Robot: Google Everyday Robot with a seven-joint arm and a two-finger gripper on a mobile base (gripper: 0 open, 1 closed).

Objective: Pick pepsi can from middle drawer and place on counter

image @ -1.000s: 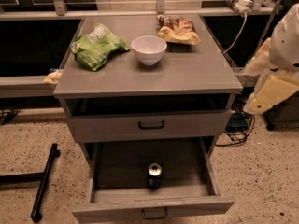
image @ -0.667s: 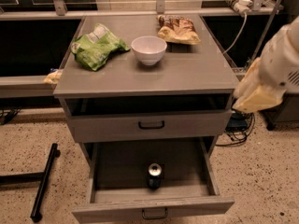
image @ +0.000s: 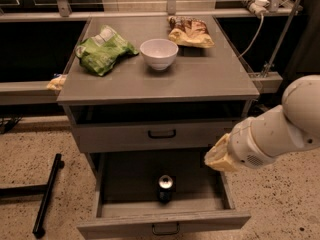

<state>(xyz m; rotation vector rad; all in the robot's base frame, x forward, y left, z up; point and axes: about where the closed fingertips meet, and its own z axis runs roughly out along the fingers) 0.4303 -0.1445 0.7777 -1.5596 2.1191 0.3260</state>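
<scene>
In 1 s, gripper [image: 218,158] was brought down-left from beside counter [image: 210,76] to right wall of open middle drawer [image: 120,206]. Its open/closed state could not be told. pepsi can [image: 166,183] was left standing, apparently upright, near drawer front, ungrasped. Reach was judged begun.

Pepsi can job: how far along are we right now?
Done: the wide grey metal middle drawer is pulled open. In hand: the arm's beige tool hangs over the drawer's right side, apart from the small dark blue pepsi can, which stands upright inside near the front. Left: reach it, grasp, lift, and set it on the flat grey counter.
</scene>
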